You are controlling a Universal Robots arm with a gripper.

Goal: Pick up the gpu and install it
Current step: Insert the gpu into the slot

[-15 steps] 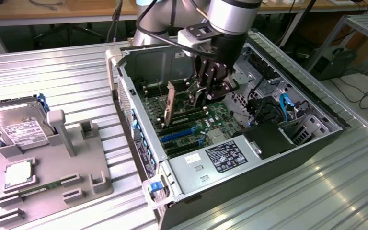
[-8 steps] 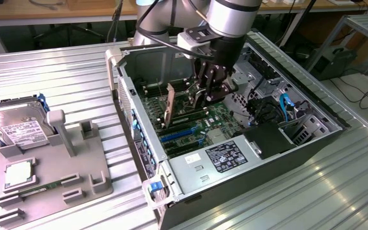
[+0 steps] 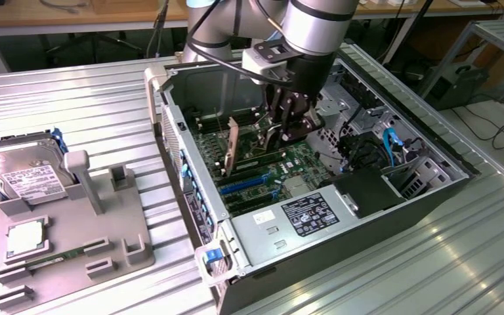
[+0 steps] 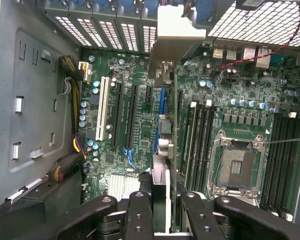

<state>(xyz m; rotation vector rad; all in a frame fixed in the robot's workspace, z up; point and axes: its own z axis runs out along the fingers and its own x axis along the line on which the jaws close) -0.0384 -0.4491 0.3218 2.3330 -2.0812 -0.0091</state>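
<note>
The gpu (image 3: pixel 234 149), a thin dark card, stands on edge inside the open computer case (image 3: pixel 427 190), just above the motherboard (image 3: pixel 300 161). My gripper (image 3: pixel 285 134) reaches down into the case and is shut on the card's upper edge. In the wrist view the gpu (image 4: pixel 162 165) runs edge-on between my two black fingers (image 4: pixel 140 215). Its pale metal bracket (image 4: pixel 172 30) lies at the case's slotted rear wall. The card lines up with the blue expansion slot (image 4: pixel 160 107). Whether it is seated in the slot I cannot tell.
A grey fixture (image 3: pixel 103 243) on the exterior view's left holds a silver hard drive (image 3: pixel 24 174), a processor (image 3: pixel 26 236) and a green memory stick (image 3: pixel 60 254). Inside the case are the power supply (image 3: pixel 309 213), blue cables (image 3: pixel 390 147) and an empty processor socket (image 4: pixel 237 167).
</note>
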